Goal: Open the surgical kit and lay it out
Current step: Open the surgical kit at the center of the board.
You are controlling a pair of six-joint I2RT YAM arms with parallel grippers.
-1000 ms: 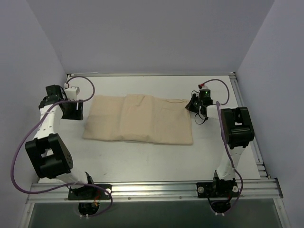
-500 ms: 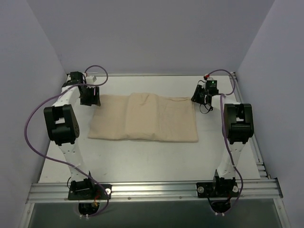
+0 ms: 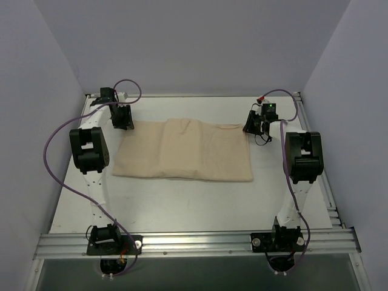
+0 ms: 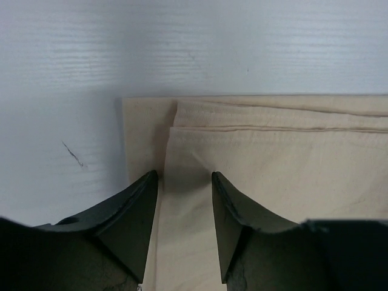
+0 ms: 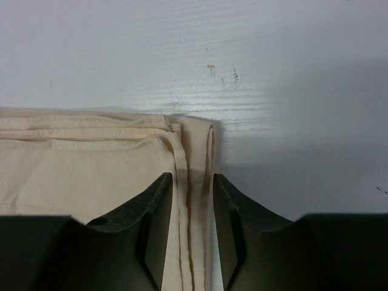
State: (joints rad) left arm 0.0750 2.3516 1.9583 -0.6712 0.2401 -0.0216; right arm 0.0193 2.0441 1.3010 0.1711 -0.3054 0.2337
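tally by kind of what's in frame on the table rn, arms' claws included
beige cloth wrap, folded shut: 1
claws: 2 (left claw, right claw, both open, one at each far corner of the wrap)
Total: 3

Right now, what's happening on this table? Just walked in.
Both arms are reached out to the far corners of the folded beige cloth wrap, which lies flat on the white table. The left gripper sits over its far-left corner and the right gripper over its far-right corner. Each has its fingers open, straddling the layered cloth edge, and neither looks clamped yet. The wrap is folded shut, so none of the kit's contents show.
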